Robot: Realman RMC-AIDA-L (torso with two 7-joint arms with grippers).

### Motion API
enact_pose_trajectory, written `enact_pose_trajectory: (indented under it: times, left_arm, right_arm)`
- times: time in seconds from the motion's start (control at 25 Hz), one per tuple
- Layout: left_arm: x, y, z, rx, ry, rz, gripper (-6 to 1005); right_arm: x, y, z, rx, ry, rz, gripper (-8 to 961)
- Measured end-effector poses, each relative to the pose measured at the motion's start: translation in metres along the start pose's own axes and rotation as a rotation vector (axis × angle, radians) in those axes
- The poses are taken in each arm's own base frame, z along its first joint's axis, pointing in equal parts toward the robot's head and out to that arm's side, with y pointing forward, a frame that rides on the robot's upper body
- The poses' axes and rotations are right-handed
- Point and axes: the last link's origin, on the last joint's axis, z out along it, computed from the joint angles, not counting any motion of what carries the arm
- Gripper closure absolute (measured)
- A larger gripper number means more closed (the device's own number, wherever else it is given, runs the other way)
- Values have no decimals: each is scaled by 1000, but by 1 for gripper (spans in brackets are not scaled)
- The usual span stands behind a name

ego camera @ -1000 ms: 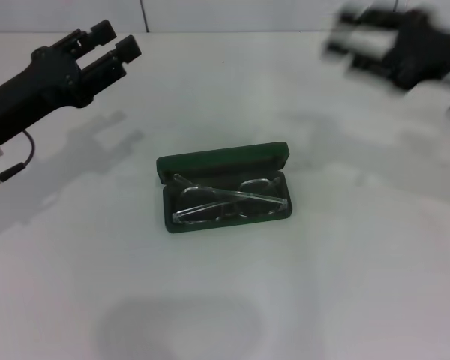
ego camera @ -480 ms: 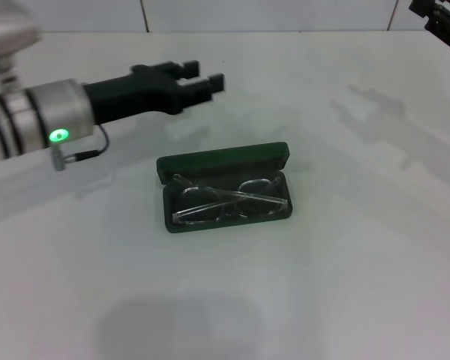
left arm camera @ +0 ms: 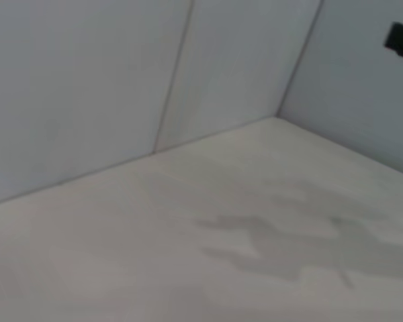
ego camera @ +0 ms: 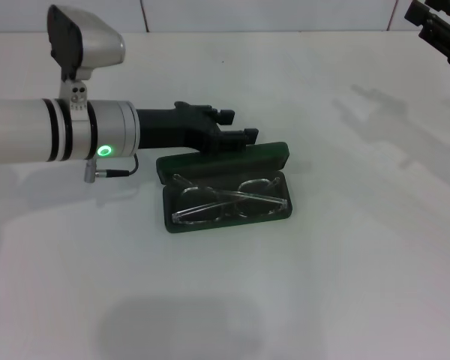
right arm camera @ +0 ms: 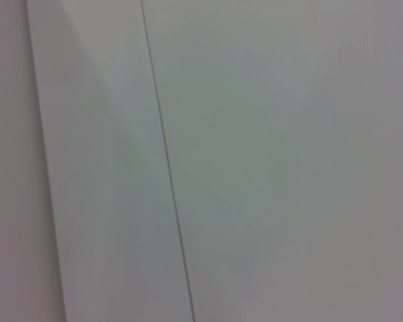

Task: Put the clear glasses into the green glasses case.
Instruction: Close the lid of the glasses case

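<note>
The green glasses case lies open in the middle of the white table, its lid standing up at the far side. The clear glasses lie folded inside its lower half. My left gripper reaches in from the left, open and holding nothing, with its fingertips just behind and above the raised lid. My right gripper is far off at the back right corner, only partly in view. Neither wrist view shows the case or the glasses.
The white table stretches around the case. A white tiled wall runs along the back edge. The left wrist view shows table, wall corner and arm shadows; the right wrist view shows only wall.
My left arm has swung in from the far left and come down toward the case, and its gripper now hangs right behind the lid. The right arm has pulled back to the top right corner.
</note>
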Motion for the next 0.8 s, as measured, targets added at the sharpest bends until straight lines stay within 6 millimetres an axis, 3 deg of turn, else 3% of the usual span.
enact_pose_trajectory:
  times: [0.8]
  left_arm:
    - [-15,6,-12,-25,-17,8,431]
  right_arm:
    - [-1,-1,3,6,3,-28,384]
